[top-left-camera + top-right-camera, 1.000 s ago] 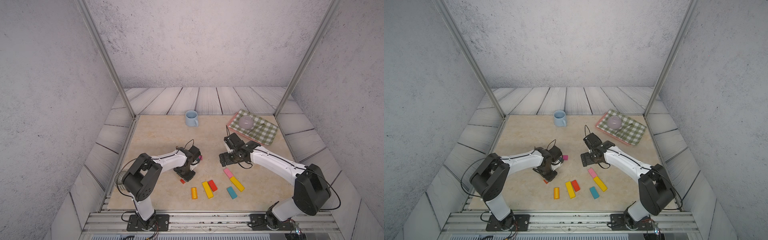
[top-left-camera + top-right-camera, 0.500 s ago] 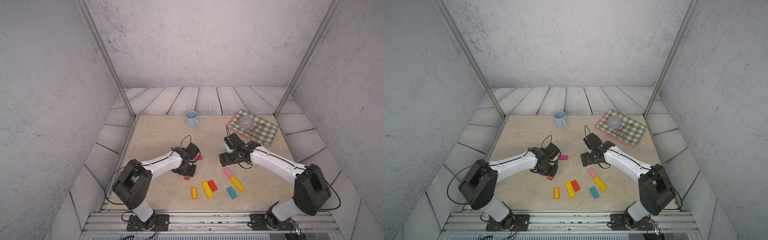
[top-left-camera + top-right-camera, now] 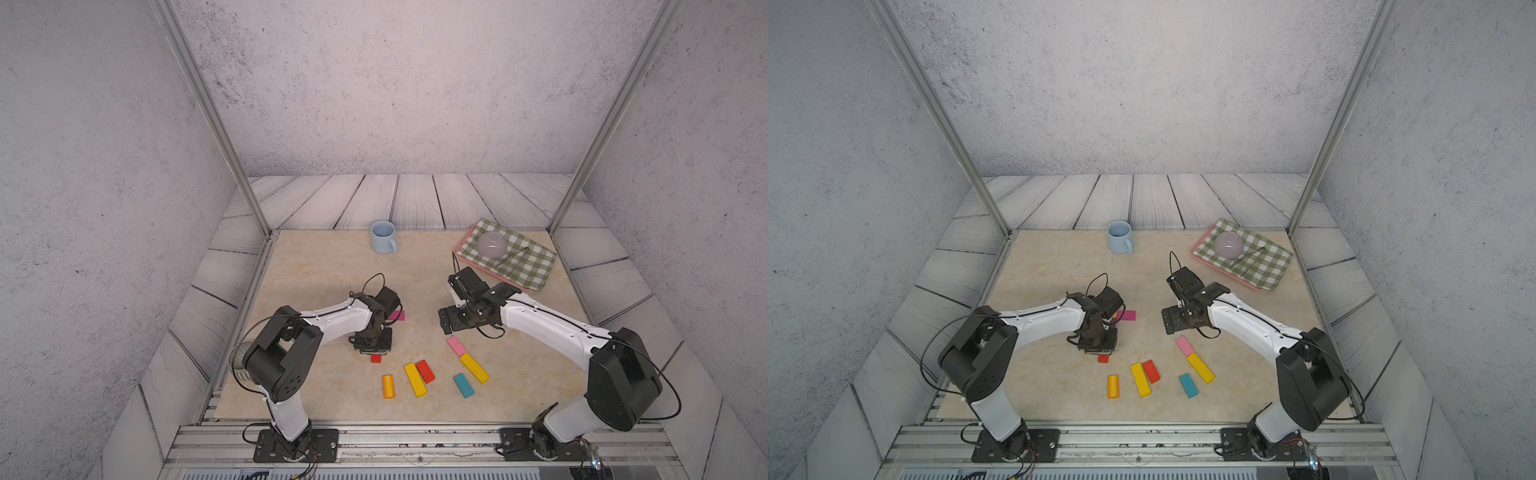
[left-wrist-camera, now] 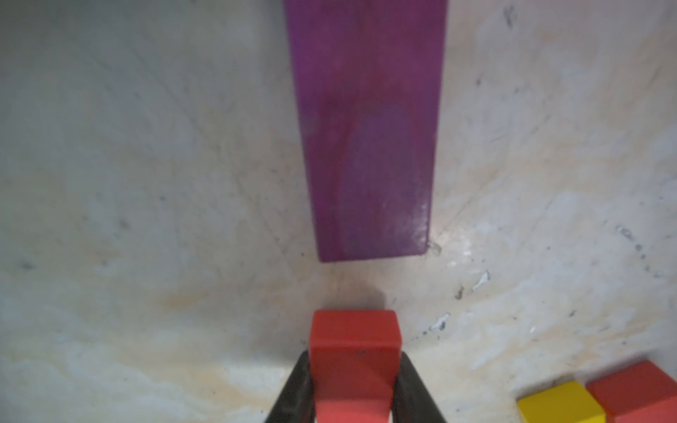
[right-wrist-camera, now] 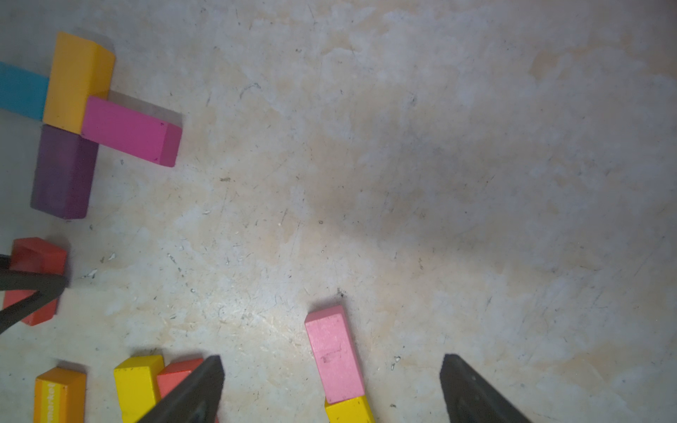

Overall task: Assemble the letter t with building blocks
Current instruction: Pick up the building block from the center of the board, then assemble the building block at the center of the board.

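My left gripper (image 4: 354,370) is shut on a small red block (image 4: 354,340) low over the table (image 3: 316,270), with the block's end a short way from the end of a purple block (image 4: 366,128). In the right wrist view the purple block (image 5: 62,172) joins an orange (image 5: 78,80), a teal (image 5: 22,91) and a magenta block (image 5: 128,130). My right gripper (image 5: 332,362) hangs open above a pink block (image 5: 333,351). Near the front lie an orange (image 3: 388,386), two yellow (image 3: 414,379) (image 3: 473,368), a red (image 3: 425,371) and a teal block (image 3: 464,385).
A light-blue mug (image 3: 383,237) stands at the back middle. A checked cloth (image 3: 523,262) on a pink tray carries a pale bowl (image 3: 491,244) at the back right. A silvery can (image 3: 239,361) sits by the left arm's base.
My left gripper has edged slightly right with the red block in it, and its elbow has shifted. The right arm has not moved.
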